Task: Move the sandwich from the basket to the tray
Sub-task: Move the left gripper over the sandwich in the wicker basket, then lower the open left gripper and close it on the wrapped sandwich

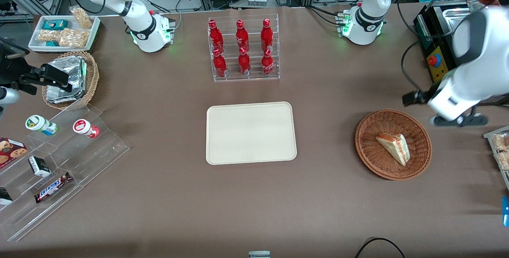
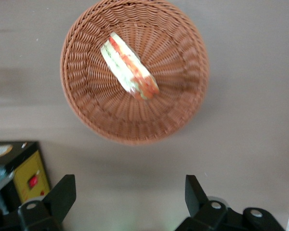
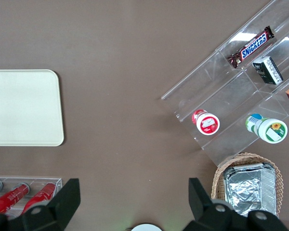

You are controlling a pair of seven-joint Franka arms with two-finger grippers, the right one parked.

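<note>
The sandwich (image 1: 393, 146) (image 2: 129, 67), a pale wedge with red-orange and green filling along its edge, lies flat in the reddish-brown wicker basket (image 1: 373, 158) (image 2: 178, 110) toward the working arm's end of the table. My gripper (image 1: 411, 98) (image 2: 131, 192) hangs open and empty above the bare table, beside the basket and farther from the front camera than it. The cream-beige tray (image 1: 250, 132) (image 3: 24, 108) lies at the table's middle with nothing on it.
A clear rack of red bottles (image 1: 243, 49) stands farther from the front camera than the tray. A black control box with a red button (image 1: 435, 57) (image 2: 31, 175) sits near my arm. A tan basket of foil packets (image 1: 71, 79) and a stepped acrylic shelf (image 1: 59, 158) lie toward the parked arm's end.
</note>
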